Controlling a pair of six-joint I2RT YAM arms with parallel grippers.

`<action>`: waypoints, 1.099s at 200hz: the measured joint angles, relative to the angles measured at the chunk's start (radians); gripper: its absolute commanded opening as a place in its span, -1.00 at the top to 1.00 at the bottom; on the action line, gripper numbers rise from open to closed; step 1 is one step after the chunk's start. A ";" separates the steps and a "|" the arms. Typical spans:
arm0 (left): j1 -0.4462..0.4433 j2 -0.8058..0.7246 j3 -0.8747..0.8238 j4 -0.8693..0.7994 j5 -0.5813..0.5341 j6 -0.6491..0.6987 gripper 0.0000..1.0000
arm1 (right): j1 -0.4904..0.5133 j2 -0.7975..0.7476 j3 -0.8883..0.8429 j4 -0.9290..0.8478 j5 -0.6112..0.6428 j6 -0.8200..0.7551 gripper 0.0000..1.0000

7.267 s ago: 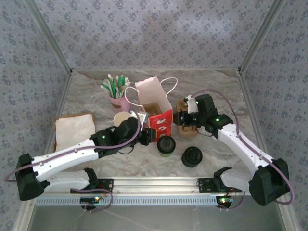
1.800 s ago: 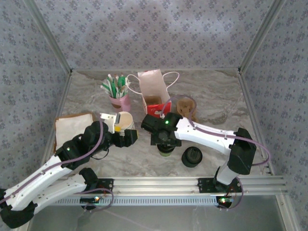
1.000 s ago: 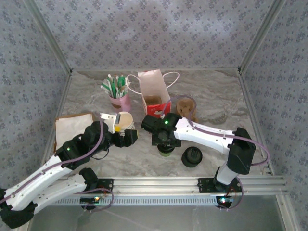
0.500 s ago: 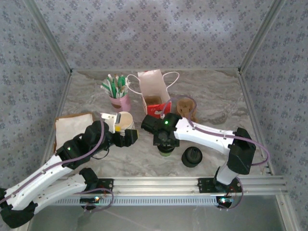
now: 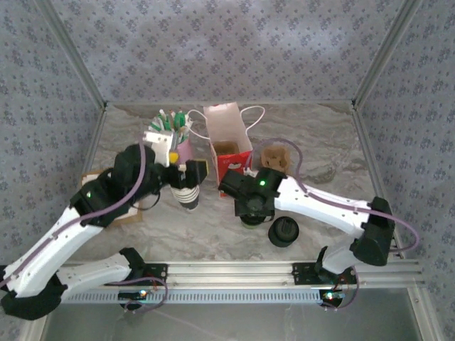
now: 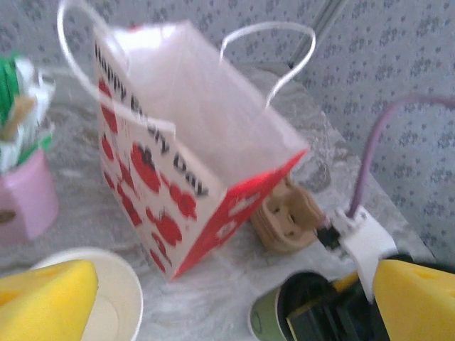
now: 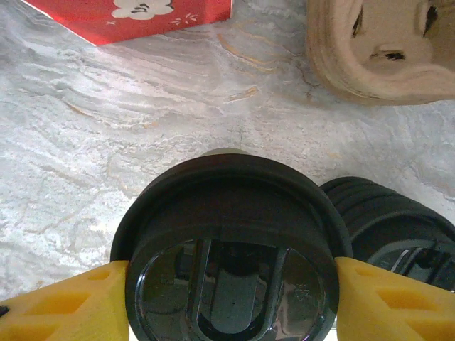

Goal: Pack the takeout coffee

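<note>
Fingers [image 6: 44, 298] of the left gripper [image 6: 227, 302] stand spread wide with nothing clamped between them. In the top view this gripper [image 5: 188, 172] hangs over the stack of white striped cups [image 5: 188, 198], left of centre on the marble table [image 5: 320, 138]. From the left wrist, the rim of the top cup [image 6: 117, 305] shows beside the left yellow pad and is partly covered by it.

Behind the stack stands a pink cup [image 5: 179, 150] holding green and white sticks [image 5: 169, 122]. Just to its right is the red and white paper bag [image 5: 229, 136], upright, its mouth open and its white handles [image 6: 266, 42] loose. The left wrist view shows black lettering and red shapes on the bag's near side [image 6: 146, 181].

Right of the bag sits a stack of brown cardboard carriers [image 5: 274, 157], close to the bag's red corner [image 7: 128, 14].

The takeout coffee [image 7: 227, 249] stands in front of the bag, near the middle of the table, and its greenish side [image 5: 250, 219] shows below the right gripper [image 5: 252, 204]. That gripper [image 7: 231, 288] has a yellow finger [image 7: 67, 302] pressed against each side of the black lid, pinching the cup at its top. Whether the cup's base rests on the table I cannot tell.

A squat pile of black lids [image 5: 283, 231] lies just right of the coffee, on the near side.
</note>
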 measured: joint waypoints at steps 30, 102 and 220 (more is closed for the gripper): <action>0.089 0.206 0.232 -0.049 0.037 0.069 -0.99 | -0.013 -0.098 -0.021 0.001 -0.002 -0.053 -0.33; 0.328 0.644 0.669 -0.069 0.231 0.228 -0.99 | -0.132 -0.323 -0.071 0.008 -0.057 -0.188 -0.32; 0.556 1.435 1.513 -0.356 0.838 0.113 -0.89 | -0.246 -0.414 0.078 -0.068 -0.150 -0.365 -0.32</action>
